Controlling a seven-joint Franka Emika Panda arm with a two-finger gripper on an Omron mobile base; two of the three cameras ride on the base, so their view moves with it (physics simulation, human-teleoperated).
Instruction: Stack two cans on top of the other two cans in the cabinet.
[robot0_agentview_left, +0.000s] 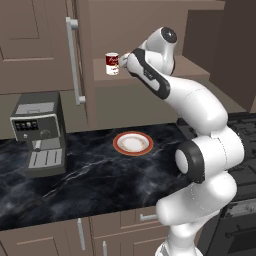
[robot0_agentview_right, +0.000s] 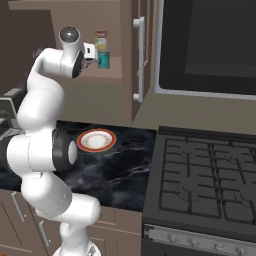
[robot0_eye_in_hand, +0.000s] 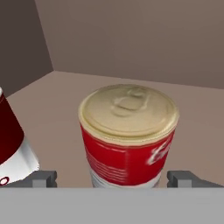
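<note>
— What is lying on the counter in front of me?

— A black marble counter (robot0_agentview_left: 90, 175) is carrying a white plate (robot0_agentview_left: 133, 143) with an orange rim, and a grey coffee machine (robot0_agentview_left: 40, 132) is standing well to its left.

— And on my right?

— I am seeing a dark stove (robot0_agentview_right: 205, 180) sitting against the counter, with a black microwave (robot0_agentview_right: 210, 45) hanging above it.
</note>
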